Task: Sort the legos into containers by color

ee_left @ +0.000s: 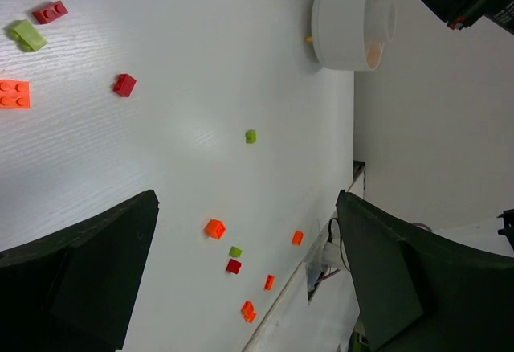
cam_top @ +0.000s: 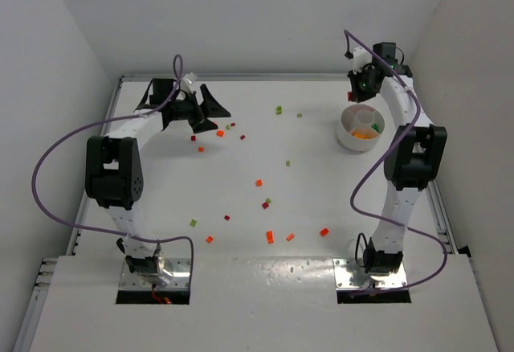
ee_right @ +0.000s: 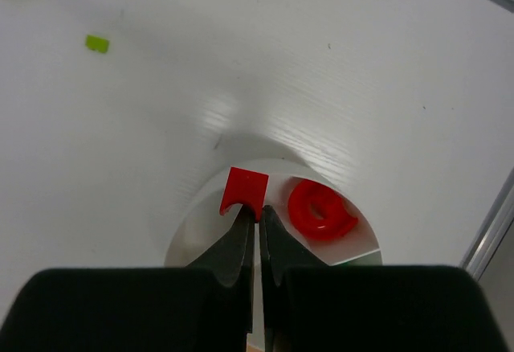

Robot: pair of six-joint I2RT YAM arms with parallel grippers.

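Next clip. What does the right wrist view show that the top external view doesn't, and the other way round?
Only right wrist: a red ring in one compartment. Only top external: the open left gripper and orange legos scattered on the table. Both: the right gripper pinching a red lego, the white dish and green legos.

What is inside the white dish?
Orange legos and a green one sit in separate sections of the dish. The right wrist view shows a red ring; the right gripper, holding a red lego, covers the rest.
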